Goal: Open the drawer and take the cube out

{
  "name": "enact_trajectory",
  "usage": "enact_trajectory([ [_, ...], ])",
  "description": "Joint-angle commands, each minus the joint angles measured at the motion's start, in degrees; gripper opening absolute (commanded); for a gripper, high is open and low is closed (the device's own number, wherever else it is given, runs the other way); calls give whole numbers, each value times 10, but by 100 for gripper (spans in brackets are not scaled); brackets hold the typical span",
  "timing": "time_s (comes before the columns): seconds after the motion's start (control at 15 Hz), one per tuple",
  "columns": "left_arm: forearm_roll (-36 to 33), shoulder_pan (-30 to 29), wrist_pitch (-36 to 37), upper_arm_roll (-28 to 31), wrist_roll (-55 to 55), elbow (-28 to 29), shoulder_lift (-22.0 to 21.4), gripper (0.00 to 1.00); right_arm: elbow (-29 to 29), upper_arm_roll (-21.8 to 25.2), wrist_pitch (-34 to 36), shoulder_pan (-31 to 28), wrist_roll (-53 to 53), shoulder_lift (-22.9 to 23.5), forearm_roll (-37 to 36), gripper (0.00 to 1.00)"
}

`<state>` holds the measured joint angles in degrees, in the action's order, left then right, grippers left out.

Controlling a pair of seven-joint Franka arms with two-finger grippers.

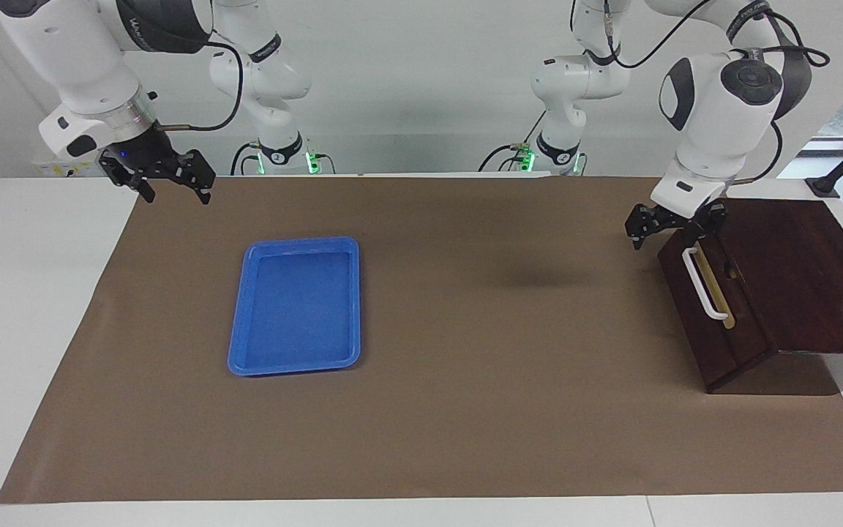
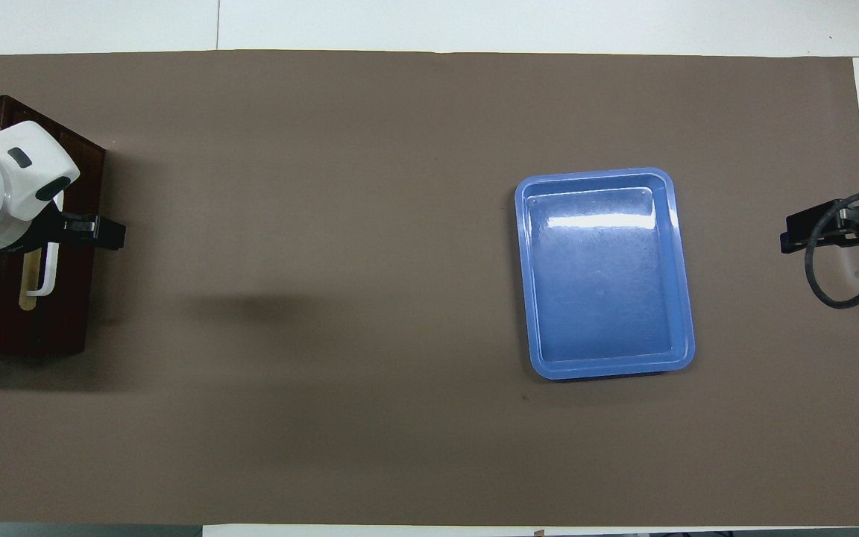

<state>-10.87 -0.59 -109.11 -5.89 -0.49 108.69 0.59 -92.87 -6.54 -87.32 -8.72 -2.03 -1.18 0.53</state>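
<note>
The dark brown drawer (image 1: 721,322) of the sloped-top wooden box (image 1: 802,271) is closed, at the left arm's end of the table. Its white bar handle (image 1: 707,289) runs along a brass strip. The drawer (image 2: 71,298) and handle (image 2: 49,272) also show in the overhead view. My left gripper (image 1: 663,233) is open and hangs just above the handle's end that is nearer to the robots, not gripping it; it also shows in the overhead view (image 2: 98,231). My right gripper (image 1: 173,192) is open and empty, waiting raised over the mat's edge. The yellow cube is out of view.
A flat blue plastic tray (image 1: 296,307), empty, lies on the brown mat toward the right arm's end of the table; it also shows in the overhead view (image 2: 601,276). The brown mat (image 1: 480,395) covers most of the white table.
</note>
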Motion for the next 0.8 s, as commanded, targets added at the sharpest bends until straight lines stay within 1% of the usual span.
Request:
enact_trajectory([
  [0.0, -32, -20, -69, -3, -10, 47, 7, 100, -14, -8, -6, -11, 1, -13, 6, 100],
  [0.27, -46, -31, -106, -3, -10, 57, 36, 100, -14, -8, -6, -11, 1, -13, 6, 100],
  [0.4, -48, -47, -142, -3, -7, 73, 38, 100, -13, -8, -6, -11, 1, -13, 6, 100],
  [0.73, -48, -49, -168, -3, -7, 98, 38, 100, -14, -8, -6, -11, 0, -13, 6, 100],
])
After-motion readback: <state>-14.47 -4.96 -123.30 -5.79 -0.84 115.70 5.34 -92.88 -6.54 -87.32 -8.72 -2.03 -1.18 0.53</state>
